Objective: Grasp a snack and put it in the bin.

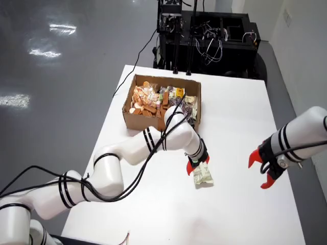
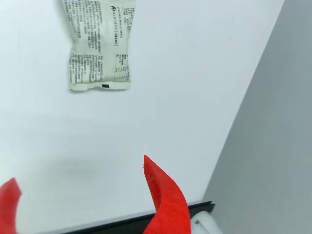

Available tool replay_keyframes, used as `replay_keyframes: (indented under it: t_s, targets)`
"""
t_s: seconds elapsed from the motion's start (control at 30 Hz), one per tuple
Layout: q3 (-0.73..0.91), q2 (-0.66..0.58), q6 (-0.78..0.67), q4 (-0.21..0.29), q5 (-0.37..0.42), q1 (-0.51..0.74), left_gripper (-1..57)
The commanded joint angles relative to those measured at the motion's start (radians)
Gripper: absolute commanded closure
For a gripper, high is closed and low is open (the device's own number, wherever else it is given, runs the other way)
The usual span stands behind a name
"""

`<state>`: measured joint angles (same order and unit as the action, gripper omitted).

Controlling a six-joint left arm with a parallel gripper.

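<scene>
A pale snack packet (image 1: 203,176) with small black print lies flat on the white table (image 1: 240,117), a little in front of the cardboard bin (image 1: 134,116). In the view from above, my gripper (image 1: 198,163) on the banded white arm hangs right at the packet's far end, its red fingers apart. In the view that rides on the gripper, the packet (image 2: 100,48) lies ahead, cut off by the top edge. My gripper (image 2: 78,168) shows two red fingertips (image 2: 163,190) spread wide with only bare table between them.
The bin is full of several snack packs and biscuits. A second arm's red-fingered gripper (image 1: 261,171) hovers open over the table's right side. In the riding view, the table edge (image 2: 239,126) runs close on the right, with grey floor beyond. A black equipment rack (image 1: 207,35) stands behind the table.
</scene>
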<state>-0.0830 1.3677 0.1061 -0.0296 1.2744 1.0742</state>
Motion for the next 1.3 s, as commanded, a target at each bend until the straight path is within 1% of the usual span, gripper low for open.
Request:
replay_keyframes:
  t_s: [0.03,0.3,0.5,0.67,1.0,1.2,1.3]
  targets:
    - [0.036,0.003,0.076,-0.004,-0.049,0.010,5.1]
    - [0.110,0.005,0.171,-0.025,-0.167,0.022,3.1]
    - [0.173,0.013,0.163,-0.046,-0.283,0.020,1.8]
    - [0.190,0.041,0.144,-0.070,-0.366,0.020,1.6]
    - [0.231,0.070,0.113,-0.083,-0.506,-0.008,4.5]
    - [0.240,0.104,0.125,-0.082,-0.605,-0.023,8.0]
    - [0.242,0.118,0.128,-0.082,-0.639,-0.034,9.0]
